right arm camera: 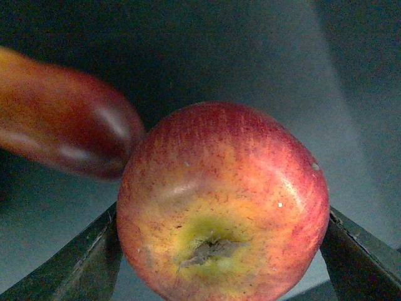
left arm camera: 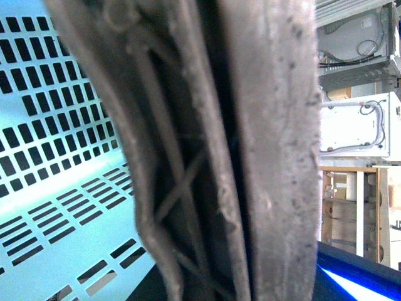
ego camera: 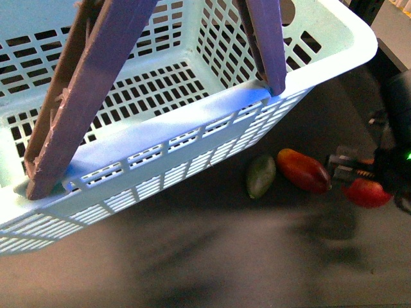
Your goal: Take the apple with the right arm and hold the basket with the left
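Observation:
The mint-blue basket [ego camera: 212,109] fills the upper left of the front view, tilted, its two brown-grey handles [ego camera: 83,83] swung up together. My left gripper is out of sight in the front view; in the left wrist view the basket handles [left arm camera: 276,157] press together right in front of the camera, and the gripper is shut on them. At the far right of the front view my right gripper [ego camera: 363,183] is shut on the red apple [ego camera: 367,192]. In the right wrist view the apple [right arm camera: 222,204] sits between both dark fingers [right arm camera: 81,263], its yellow stem end facing the camera.
A red-orange mango [ego camera: 304,170] lies on the dark table just left of the apple, and it also shows as a mango [right arm camera: 62,119] beside the apple in the right wrist view. A small green fruit [ego camera: 261,176] lies left of the mango, near the basket's lower rim.

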